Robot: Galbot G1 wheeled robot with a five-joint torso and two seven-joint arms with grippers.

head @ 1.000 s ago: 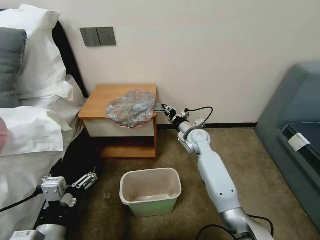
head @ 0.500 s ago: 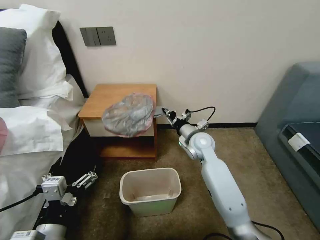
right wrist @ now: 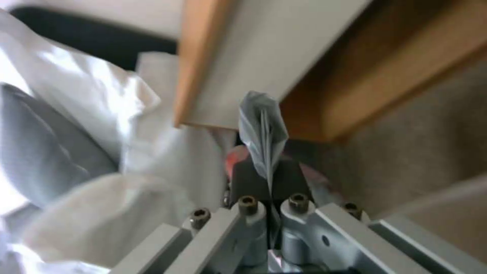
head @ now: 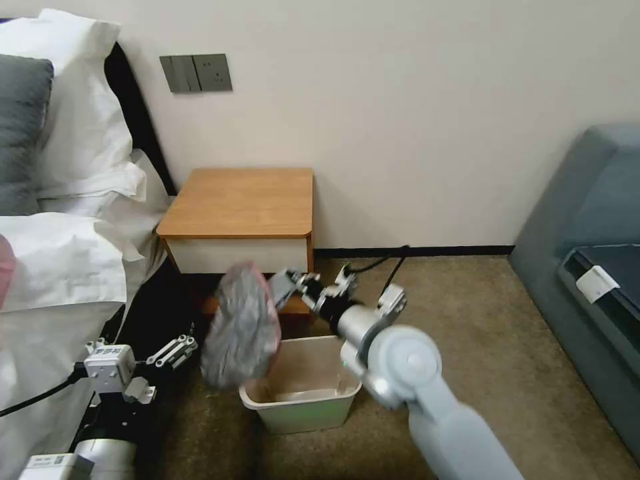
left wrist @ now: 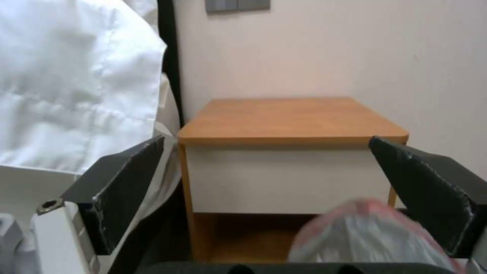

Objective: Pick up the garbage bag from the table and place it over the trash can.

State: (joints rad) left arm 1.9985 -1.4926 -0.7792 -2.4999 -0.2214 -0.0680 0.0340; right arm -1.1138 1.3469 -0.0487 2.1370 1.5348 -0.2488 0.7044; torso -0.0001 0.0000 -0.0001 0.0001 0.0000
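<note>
Right gripper (head: 283,285) pinches 1 edge of the garbage bag (head: 240,327), which hangs limp below it, off the table (head: 240,200), beside the trash can (head: 300,383) rim, probably for draping; left gripper (head: 175,351) waits spread, low.

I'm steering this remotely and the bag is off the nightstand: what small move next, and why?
Probably carry the garbage bag rightward over the trash can. The right gripper pinches its edge, but it hangs bunched beside the can's left rim. The left gripper waits open nearby.
</note>
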